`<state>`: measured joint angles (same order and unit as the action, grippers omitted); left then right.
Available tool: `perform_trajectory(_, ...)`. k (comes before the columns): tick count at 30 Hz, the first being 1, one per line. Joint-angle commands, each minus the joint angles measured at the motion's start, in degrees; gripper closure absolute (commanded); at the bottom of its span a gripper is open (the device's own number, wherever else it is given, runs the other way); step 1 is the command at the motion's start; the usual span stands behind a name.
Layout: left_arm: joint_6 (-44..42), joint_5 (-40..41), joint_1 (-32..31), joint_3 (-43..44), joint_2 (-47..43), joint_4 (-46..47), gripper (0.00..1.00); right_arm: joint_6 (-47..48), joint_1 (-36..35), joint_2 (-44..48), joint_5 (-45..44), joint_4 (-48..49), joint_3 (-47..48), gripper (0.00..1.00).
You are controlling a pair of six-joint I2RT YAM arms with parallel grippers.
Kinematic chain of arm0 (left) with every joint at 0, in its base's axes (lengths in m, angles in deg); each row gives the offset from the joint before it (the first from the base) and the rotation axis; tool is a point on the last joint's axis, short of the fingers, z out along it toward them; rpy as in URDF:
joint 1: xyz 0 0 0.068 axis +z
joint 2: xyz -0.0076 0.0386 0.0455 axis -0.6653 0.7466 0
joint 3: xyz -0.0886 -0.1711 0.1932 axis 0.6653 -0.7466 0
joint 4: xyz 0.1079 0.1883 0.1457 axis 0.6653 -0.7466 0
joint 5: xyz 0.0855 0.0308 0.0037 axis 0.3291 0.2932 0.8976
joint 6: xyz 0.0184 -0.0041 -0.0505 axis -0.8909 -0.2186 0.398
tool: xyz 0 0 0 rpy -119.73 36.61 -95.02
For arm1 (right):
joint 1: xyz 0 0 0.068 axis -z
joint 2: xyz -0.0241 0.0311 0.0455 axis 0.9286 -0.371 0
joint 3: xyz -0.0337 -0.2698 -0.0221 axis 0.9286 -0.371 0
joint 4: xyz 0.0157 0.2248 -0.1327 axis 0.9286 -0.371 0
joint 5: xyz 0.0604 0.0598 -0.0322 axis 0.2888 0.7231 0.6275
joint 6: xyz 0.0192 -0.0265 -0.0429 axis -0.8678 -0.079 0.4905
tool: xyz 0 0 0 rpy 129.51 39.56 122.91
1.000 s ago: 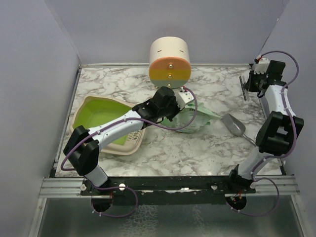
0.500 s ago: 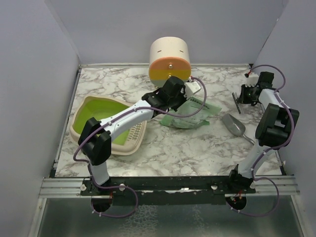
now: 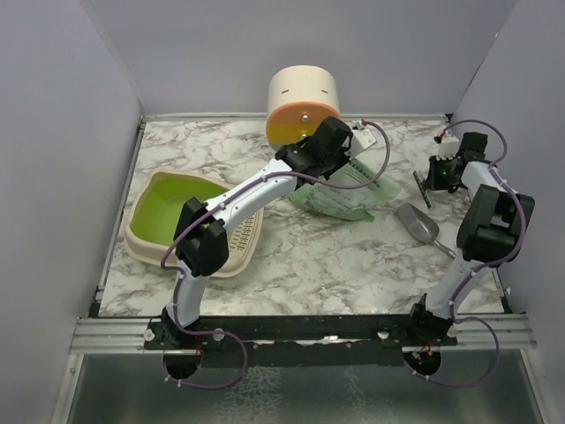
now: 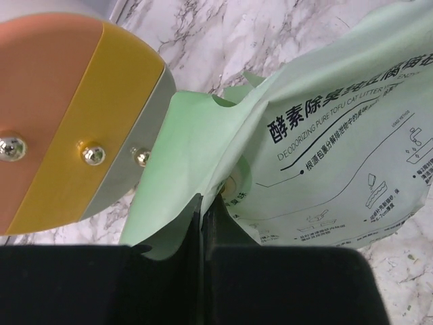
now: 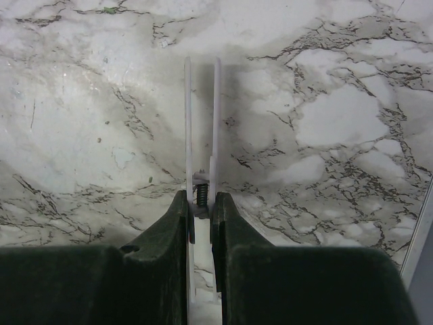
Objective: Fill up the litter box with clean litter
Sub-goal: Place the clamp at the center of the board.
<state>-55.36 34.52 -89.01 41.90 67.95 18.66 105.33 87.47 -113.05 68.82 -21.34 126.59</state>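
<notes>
While from above the left hand (image 3: 342,163) holds the mint-green bag (image 3: 349,193), clean litter unseen inside, well right of the litter box (image 3: 141,240), its wrist view shows it pinched on a thin edge, so a slow leftward carry seems wise, and the right wrist view shows the right hand (image 5: 201,203) clamped on a white clip (image 5: 201,122).

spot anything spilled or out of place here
Nothing is spilled. The mint bag lies on the marble table beside the cylinder, pinched at a crumpled edge by the left hand, apart from the litter box, whose green floor looks bare.
</notes>
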Motion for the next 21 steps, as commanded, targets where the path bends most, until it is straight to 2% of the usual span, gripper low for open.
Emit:
perform_trajectory(1,-3.58,5.37,0.5,10.15,-0.95,5.11,1.0,1.49,0.37,-1.5,1.33,-0.12,0.61,0.99)
perform_trajectory(5,-2.29,6.36,0.57,3.08,-3.62,6.27,1.0,2.49,0.38,-1.44,3.1,-1.38,0.22,0.99)
perform_trajectory(6,-2.38,6.87,0.56,0.35,-4.73,7.39,1.0,2.89,0.37,-1.36,3.46,-1.59,0.07,0.95)
perform_trajectory(9,-1.81,8.05,0.76,-7.77,-7.69,11.52,1.0,3.83,0.39,-1.15,5.02,-2.33,0.14,0.73)
perform_trajectory(11,-1.53,8.11,0.81,-10.98,-8.84,12.92,1.0,4.21,0.44,-0.48,5.95,-2.47,0.22,0.62)
perform_trajectory(13,-0.92,7.86,0.81,-12.9,-9.6,13.54,1.0,4.15,0.44,0.6,6.65,-2.42,0.14,0.55)
perform_trajectory(18,0.35,4.64,0.82,-16.06,-12.03,15.72,1.0,4.55,0.44,4.51,9.73,-5.55,1.9,0.48)
perform_trajectory(21,1.0,1.14,0.74,-17.9,-14.36,17.41,0.89,5.24,0.49,8.22,12.17,-8.57,3.69,0.46)
